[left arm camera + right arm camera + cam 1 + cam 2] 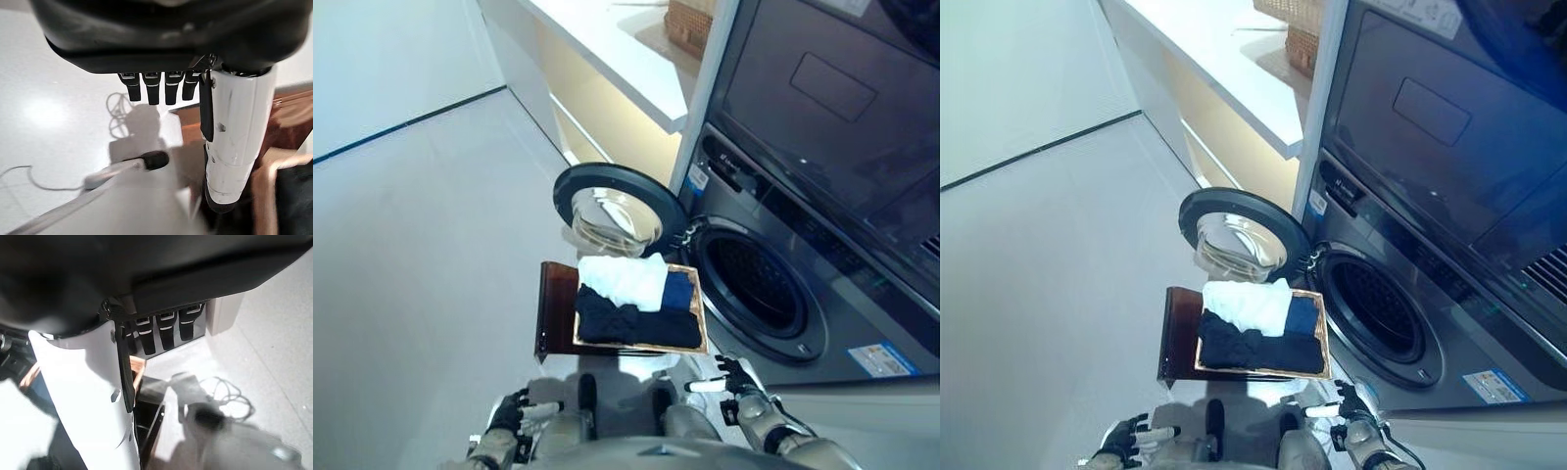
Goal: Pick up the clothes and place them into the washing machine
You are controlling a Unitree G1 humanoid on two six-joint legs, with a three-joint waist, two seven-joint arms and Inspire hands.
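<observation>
The left hand (514, 415) hangs empty with fingers (152, 89) straight, just left of the dark brown wooden stool (556, 305) carrying a shallow tray (701, 318) of white and navy clothes (631, 299), before the grey washing machine (773, 294) with open round door (612, 213); the right hand (736, 380), fingers (166, 330) relaxed, holds nothing.

We note two silver-grey forearms ending in dark hands: left hand (514, 416), right hand (736, 377). Each thumb wears a glossy white cover; the fingers (152, 88) are black segments with pale bands.
</observation>
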